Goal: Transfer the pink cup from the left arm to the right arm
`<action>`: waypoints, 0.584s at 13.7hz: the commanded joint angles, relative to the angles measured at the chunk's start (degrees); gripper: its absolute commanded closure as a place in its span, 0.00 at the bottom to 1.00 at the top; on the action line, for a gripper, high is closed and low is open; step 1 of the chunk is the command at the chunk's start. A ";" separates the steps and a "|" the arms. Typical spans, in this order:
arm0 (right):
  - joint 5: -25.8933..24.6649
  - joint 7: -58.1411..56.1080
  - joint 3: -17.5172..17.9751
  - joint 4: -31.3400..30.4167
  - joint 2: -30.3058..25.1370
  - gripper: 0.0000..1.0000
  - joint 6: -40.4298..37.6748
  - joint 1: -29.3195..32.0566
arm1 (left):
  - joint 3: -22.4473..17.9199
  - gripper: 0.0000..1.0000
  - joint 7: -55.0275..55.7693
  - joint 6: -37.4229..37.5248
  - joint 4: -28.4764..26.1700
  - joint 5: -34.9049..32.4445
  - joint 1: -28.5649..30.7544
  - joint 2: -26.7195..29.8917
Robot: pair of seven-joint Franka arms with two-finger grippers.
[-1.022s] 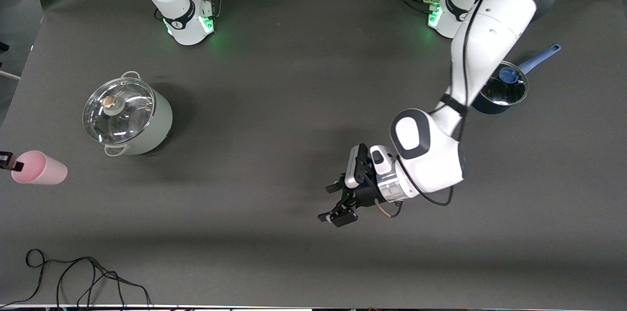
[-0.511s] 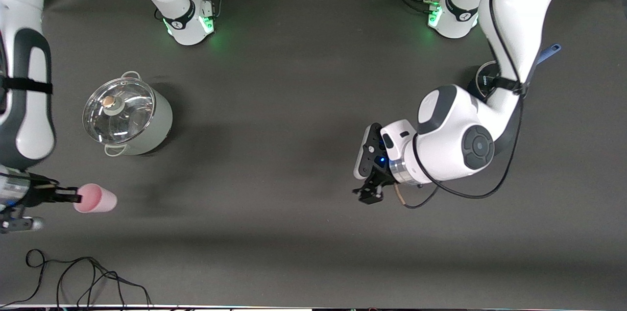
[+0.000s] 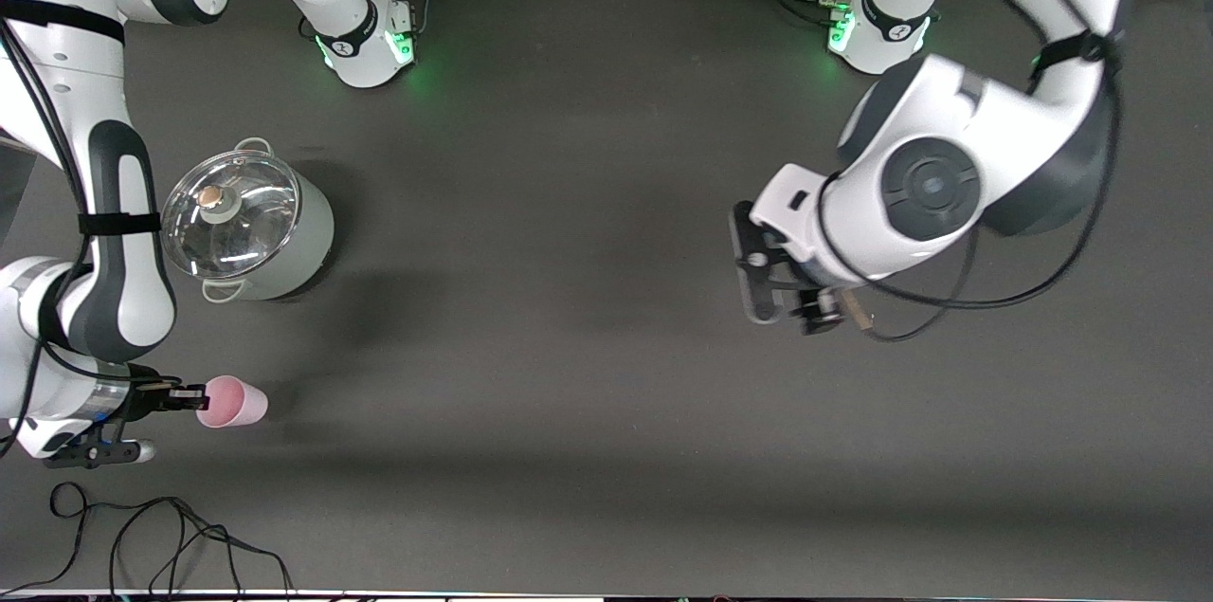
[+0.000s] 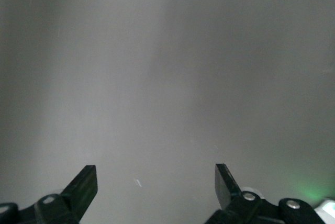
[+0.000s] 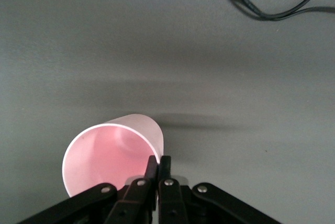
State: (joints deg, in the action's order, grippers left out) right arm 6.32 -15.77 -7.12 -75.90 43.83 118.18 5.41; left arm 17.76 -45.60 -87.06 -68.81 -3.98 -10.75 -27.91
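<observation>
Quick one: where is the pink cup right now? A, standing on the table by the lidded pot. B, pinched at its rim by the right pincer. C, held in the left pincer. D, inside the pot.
B: the right pincer is shut on the rim of the pink cup, while the left pincer is open and holds nothing.

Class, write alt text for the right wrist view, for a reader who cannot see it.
The right tool is shut on the rim of the pink cup, which is tipped so its open mouth faces the camera, above the dark grey table. A black cable lies on the table.
</observation>
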 commanded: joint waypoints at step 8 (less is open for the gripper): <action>1.07 -1.63 -0.35 0.49 3.37 0.28 2.50 -0.22 | -5.81 0.00 39.10 10.50 6.31 1.86 2.92 1.54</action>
State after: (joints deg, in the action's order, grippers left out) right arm 6.36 -15.82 -7.16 -75.79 46.53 120.25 5.42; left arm 12.18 -9.11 -79.46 -64.78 -3.68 -9.07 -27.03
